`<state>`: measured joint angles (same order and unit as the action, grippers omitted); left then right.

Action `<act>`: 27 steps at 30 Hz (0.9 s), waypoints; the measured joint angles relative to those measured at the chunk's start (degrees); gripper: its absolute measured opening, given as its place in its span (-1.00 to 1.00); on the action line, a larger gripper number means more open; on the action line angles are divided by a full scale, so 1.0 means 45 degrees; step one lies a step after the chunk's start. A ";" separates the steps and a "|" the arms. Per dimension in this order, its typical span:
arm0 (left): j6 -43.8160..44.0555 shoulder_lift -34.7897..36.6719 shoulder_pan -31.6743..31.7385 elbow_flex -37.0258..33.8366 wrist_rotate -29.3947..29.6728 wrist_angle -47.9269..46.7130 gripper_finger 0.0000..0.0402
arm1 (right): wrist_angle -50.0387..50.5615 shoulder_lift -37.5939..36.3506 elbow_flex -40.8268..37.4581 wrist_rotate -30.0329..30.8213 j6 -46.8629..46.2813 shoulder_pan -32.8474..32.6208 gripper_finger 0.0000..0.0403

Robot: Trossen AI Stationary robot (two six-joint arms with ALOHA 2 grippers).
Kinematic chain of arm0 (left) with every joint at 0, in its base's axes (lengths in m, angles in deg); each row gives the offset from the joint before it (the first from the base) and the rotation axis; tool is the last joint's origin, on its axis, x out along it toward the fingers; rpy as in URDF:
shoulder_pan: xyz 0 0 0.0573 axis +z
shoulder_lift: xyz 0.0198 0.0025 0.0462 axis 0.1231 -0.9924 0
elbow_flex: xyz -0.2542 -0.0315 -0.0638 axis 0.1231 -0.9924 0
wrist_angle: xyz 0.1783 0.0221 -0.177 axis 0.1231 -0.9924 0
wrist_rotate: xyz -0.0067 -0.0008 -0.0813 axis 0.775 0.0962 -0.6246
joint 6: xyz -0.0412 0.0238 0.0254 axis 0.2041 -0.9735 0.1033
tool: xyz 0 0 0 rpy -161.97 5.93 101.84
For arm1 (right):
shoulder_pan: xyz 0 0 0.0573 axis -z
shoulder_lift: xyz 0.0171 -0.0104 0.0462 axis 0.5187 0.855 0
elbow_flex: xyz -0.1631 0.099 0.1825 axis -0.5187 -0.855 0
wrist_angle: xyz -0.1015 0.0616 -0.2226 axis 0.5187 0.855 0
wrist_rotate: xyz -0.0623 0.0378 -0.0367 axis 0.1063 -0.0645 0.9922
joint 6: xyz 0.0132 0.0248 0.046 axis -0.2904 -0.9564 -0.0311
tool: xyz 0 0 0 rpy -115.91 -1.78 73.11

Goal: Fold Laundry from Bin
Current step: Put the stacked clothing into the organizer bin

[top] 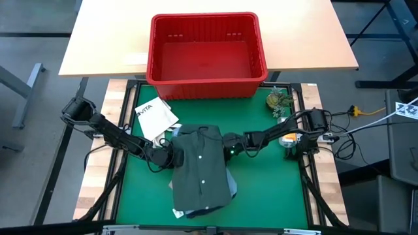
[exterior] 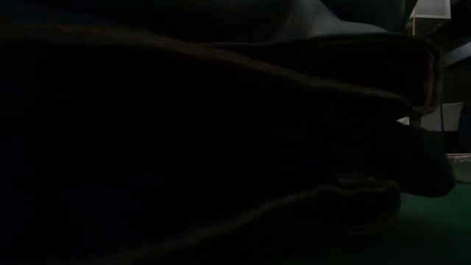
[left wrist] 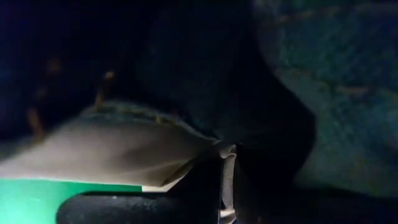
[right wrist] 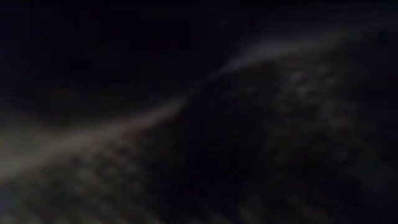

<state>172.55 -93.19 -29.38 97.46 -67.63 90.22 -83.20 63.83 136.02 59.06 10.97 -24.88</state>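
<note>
A dark olive-green shirt (top: 202,170) with a button row lies on top of a pile of laundry in the middle of the green mat (top: 268,189). Blue cloth (top: 232,189) peeks out under it at the right and near edges. My left gripper (top: 168,155) is at the shirt's left edge and my right gripper (top: 225,146) at its right edge; both sets of fingertips are tucked under cloth. The left wrist view shows stacked beige cloth (left wrist: 118,146) and blue denim (left wrist: 336,93) close up. The red bin (top: 206,16) stands beyond the mat's far edge. My left gripper reaches in slanting down from the table's left at the shirt's left edge (top: 175,154). The cloth covers its fingertips, so which layer or part it has cannot be told. My right gripper comes slanting down from the table's right at the shirt's right edge near the shoulder (top: 221,145). The shirt hides the contact, and the right wrist view shows only dark cloth (right wrist: 261,137) close up.
A white bag with printed letters (top: 155,119) lies on the mat's far left, beside the pile. A small plant (top: 277,101) and an orange item (top: 288,138) sit at the far right. The pile's dark folds (exterior: 221,110) fill the low view.
</note>
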 joint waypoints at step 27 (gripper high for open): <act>-0.1212 0.0102 0.0000 0.0996 0.1376 0.0056 -0.98 | 0.1434 -0.1564 0.0072 -0.1066 0.0686 0.0381 -0.93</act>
<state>167.10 -92.74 -29.38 101.94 -61.43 90.48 -76.75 56.79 136.34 54.27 14.06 -23.17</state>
